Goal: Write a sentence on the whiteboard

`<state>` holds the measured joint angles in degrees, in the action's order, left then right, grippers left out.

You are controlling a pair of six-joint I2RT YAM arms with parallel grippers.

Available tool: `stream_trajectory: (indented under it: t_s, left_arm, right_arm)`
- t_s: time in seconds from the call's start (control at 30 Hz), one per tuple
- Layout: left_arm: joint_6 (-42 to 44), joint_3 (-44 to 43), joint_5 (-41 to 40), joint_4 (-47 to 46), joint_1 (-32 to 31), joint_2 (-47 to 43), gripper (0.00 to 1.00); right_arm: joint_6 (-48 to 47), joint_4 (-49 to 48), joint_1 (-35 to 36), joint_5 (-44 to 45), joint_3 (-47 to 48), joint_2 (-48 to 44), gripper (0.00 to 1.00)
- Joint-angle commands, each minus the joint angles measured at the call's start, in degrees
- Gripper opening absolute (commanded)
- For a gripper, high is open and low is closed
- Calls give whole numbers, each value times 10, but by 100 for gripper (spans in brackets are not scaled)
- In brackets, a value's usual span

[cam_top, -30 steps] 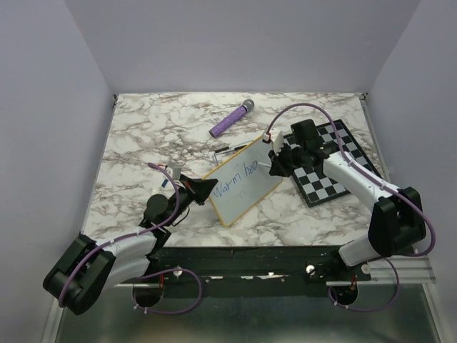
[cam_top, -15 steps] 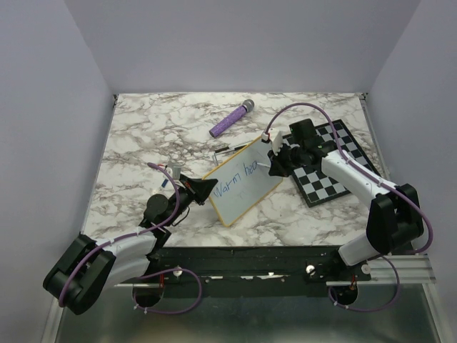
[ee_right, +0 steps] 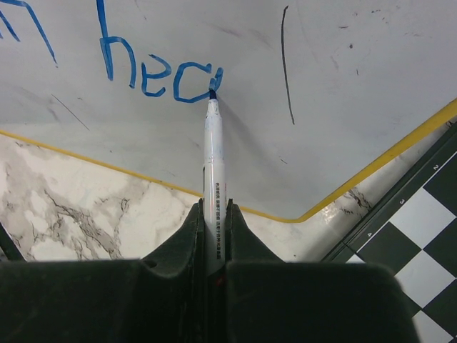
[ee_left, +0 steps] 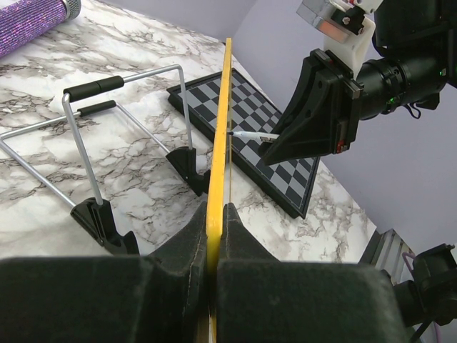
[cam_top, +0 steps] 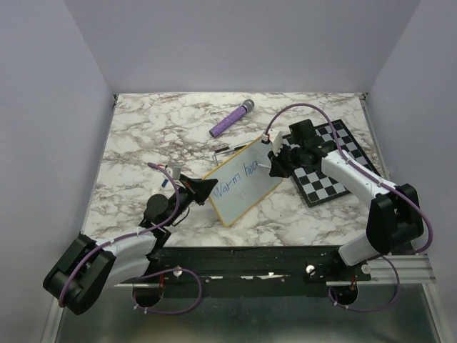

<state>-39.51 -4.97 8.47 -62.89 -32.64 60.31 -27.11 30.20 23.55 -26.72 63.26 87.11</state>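
Note:
The whiteboard (cam_top: 243, 182) with a yellow frame stands tilted in the table's middle. My left gripper (cam_top: 207, 189) is shut on its near-left edge (ee_left: 214, 207). My right gripper (cam_top: 275, 163) is shut on a white marker (ee_right: 214, 164). The marker's blue tip touches the board face (ee_right: 343, 93) at the end of the blue sentence (ee_right: 161, 71), which reads "hea" in the right wrist view and "Warm hea" in the top view (cam_top: 235, 179). In the left wrist view the marker tip (ee_left: 250, 134) meets the board's edge.
A checkered chessboard (cam_top: 332, 164) lies flat right of the whiteboard, under my right arm. A purple glitter microphone (cam_top: 231, 118) lies behind the board. A wire stand with black feet (ee_left: 107, 143) sits on the board's back side. A thin black line (ee_right: 285, 64) marks the board face.
The right gripper and marker have shifted slightly while writing; the last letter has grown a little. The left gripper and board have stayed put.

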Motion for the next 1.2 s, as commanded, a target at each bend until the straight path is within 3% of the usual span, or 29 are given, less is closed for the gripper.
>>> stream_trajectory:
  t_s: [0.0,0.37,0.73,1.17]
  left_arm:
    - [20,2,23,8,-3,-3,0]
    - [20,4,23,10,-3,-9,0]
    - [19,3,23,10,-2,-8,0]
    - [19,1,24,9,-3,-5,0]
  right_arm:
    - [-9,23,-2,26,-10,11,1]
    - [-9,29,-3,41,-5,17,1]
    - [-7,-4,-3,13,-1,-39,1]
    - [11,-29,-3,27,20,-5,1]
